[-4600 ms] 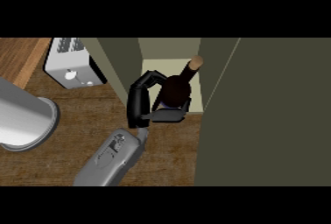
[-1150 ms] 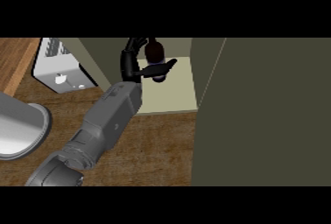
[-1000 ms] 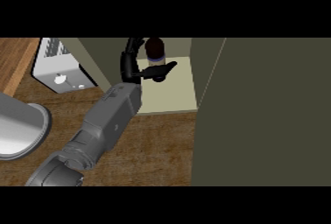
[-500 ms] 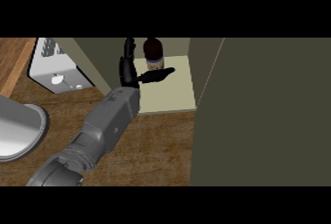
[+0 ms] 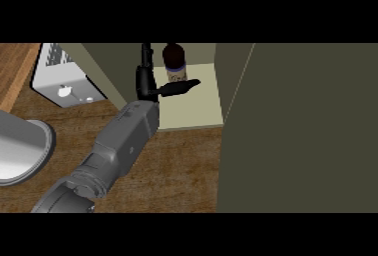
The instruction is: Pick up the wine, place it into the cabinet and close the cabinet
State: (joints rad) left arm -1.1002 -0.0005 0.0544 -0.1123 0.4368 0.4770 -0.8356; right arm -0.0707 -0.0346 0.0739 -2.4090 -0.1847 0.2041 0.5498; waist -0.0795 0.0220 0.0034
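Note:
The dark wine bottle (image 5: 174, 59) stands upright on the pale shelf (image 5: 198, 107) inside the open cabinet, near its back. My left hand (image 5: 148, 86) is just left of the bottle, open. Its fingers (image 5: 145, 60) point straight along the bottle's left side, and the thumb (image 5: 179, 88) sticks out to the right in front of the bottle's base. I cannot tell whether the thumb touches the bottle. The grey forearm (image 5: 118, 145) runs down to the lower left. My right hand does not show.
The cabinet's dark door (image 5: 310, 125) stands open and fills the right side of the view. A white toaster (image 5: 65, 84) sits on the wooden counter (image 5: 177, 170) at the upper left. A large grey round vessel (image 5: 16, 150) is at the left edge.
My left hand carried the bottle deeper into the cabinet, then opened and let go. The fingers are just left of the bottle, which now stands alone on the shelf.

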